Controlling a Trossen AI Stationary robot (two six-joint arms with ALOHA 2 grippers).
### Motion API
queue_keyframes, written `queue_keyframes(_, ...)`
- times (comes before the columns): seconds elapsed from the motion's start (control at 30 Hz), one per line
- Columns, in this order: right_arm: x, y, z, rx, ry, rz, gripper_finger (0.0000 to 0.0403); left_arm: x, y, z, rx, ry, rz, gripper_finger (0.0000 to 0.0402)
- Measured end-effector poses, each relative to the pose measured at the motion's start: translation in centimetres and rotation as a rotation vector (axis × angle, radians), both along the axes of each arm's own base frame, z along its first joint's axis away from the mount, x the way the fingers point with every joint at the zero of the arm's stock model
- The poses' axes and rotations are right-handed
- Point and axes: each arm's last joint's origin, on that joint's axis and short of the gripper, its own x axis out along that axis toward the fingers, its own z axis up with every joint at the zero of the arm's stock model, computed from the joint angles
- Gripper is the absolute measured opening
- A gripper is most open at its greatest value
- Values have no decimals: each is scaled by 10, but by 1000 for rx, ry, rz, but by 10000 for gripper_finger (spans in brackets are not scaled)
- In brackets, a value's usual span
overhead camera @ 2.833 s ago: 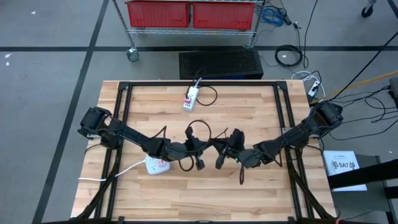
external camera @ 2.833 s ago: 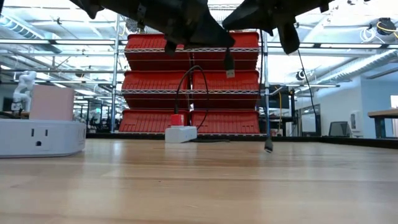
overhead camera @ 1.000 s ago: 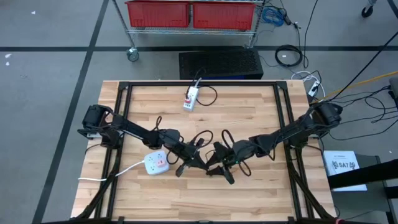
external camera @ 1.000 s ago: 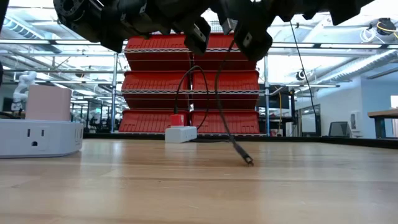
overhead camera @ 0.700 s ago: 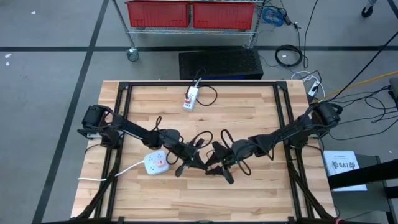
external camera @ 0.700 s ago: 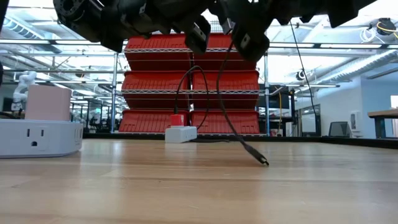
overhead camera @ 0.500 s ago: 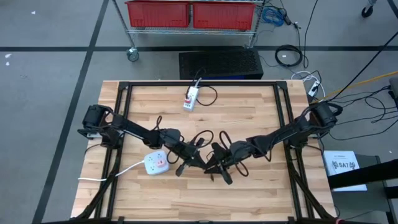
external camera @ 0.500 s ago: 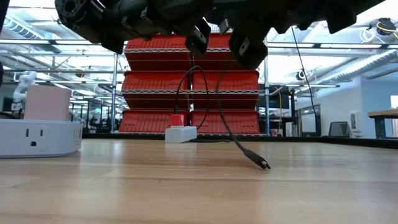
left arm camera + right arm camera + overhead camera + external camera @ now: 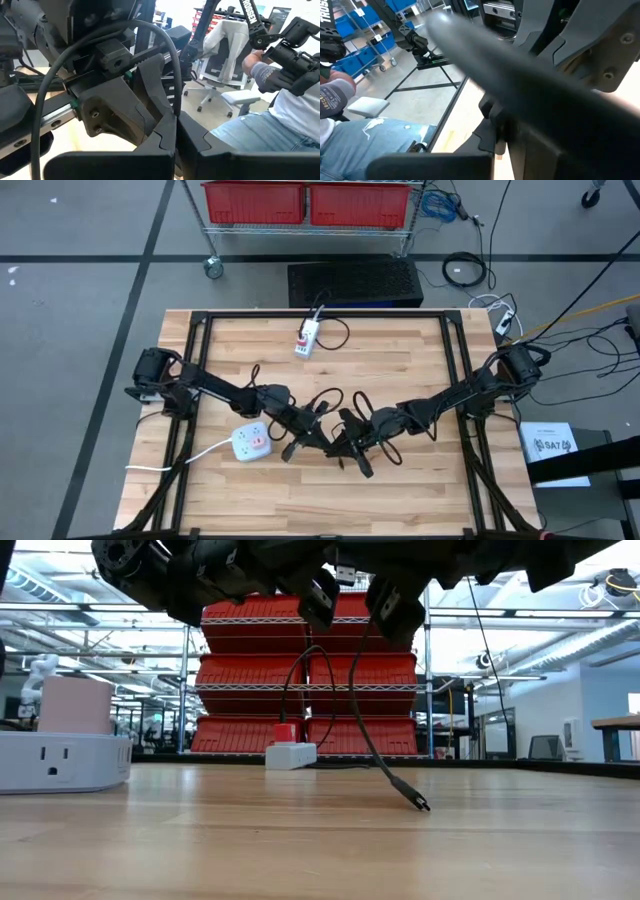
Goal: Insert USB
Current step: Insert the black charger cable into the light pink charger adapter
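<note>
The black USB cable [image 9: 358,710] is hanging limp and light above the worktop's middle, clenched by both the left pincer [image 9: 318,442] and right pincer [image 9: 345,448], so gripping the stiff plug [image 9: 410,796] seems wiser.

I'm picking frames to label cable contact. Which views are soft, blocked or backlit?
Right wrist view: a blurred dark bar crosses the frame close to the lens, hiding most of it. Low view: bright ceiling lights leave the arms as dark silhouettes, but the cable end above the table is crisp. High view: evenly lit and sharp. Left wrist view: fairly sharp, though crowded by the other arm.
</note>
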Motion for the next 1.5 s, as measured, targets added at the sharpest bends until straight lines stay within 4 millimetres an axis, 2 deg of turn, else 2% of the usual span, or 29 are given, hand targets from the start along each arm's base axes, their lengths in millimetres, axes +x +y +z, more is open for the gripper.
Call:
queue_keyframes(0.13,0,0,0,8,6,1,14,0,0,1,14,-19,-8,3)
queue_keyframes(0.23,0,0,1,6,-3,7,47,-1,-1,4,22,-65,-77,3)
queue_keyframes(0.4,0,1,5,48,-31,132,112,-5,-5,14,22,-181,-235,2)
queue_keyframes(0.53,1,0,12,79,-97,197,140,-6,-5,14,29,-185,-274,1)
queue_keyframes(0.7,3,-7,16,109,-126,235,135,-6,-5,13,31,-185,-283,1)
queue_keyframes(0.97,7,-20,16,114,-122,200,121,-5,-3,13,36,-187,-278,0)
queue_keyframes(1.5,16,-19,19,115,-144,202,178,-4,2,12,54,-195,-258,0)
